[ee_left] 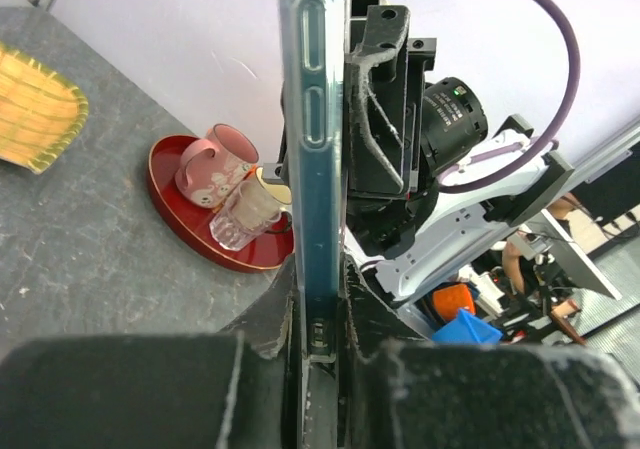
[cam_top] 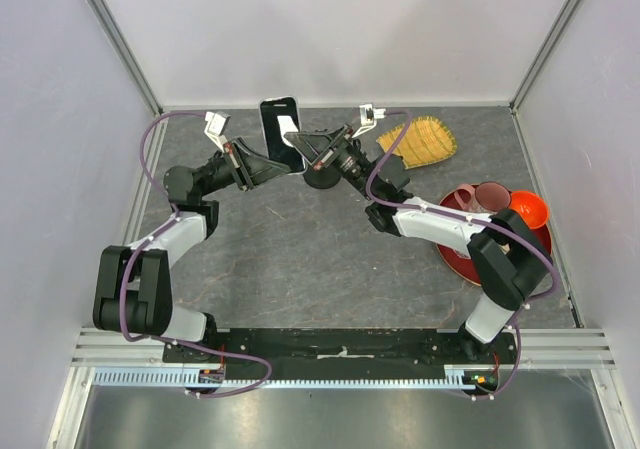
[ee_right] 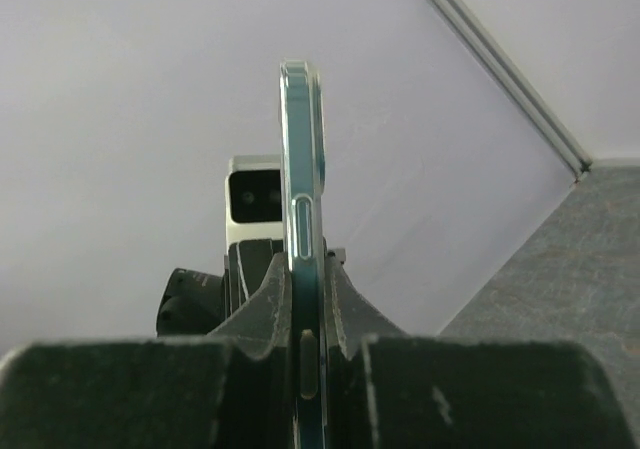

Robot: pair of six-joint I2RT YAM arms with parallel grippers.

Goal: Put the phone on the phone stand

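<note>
Two sets of black robot fingers hold one thin black phone with rounded corners [cam_top: 281,129] between them. The phone stands upright in the air above the grey counter [cam_top: 300,269]. It is well away from the round red plate [cam_top: 452,254], out to the plate's left in the top view and nearer the back wall.

The right fingers [ee_right: 262,309] are pinching the phone's lower part, one on each flat face. The left fingers [ee_left: 270,331] come from the other side and also sit tight against both faces of the phone, low down.

Only the round flat base of the black phone stand [cam_top: 322,177] shows. It sits on the counter between the phone and the red plate, partly hidden under the right arm. The phone is not on it.

A pink mug [ee_left: 215,164] and a clear glass mug [ee_left: 243,219] stand on the red plate. An orange bowl [cam_top: 530,209] sits at the plate's far edge. A yellow woven tray [cam_top: 420,141] lies just behind the plate, toward the back wall.
</note>
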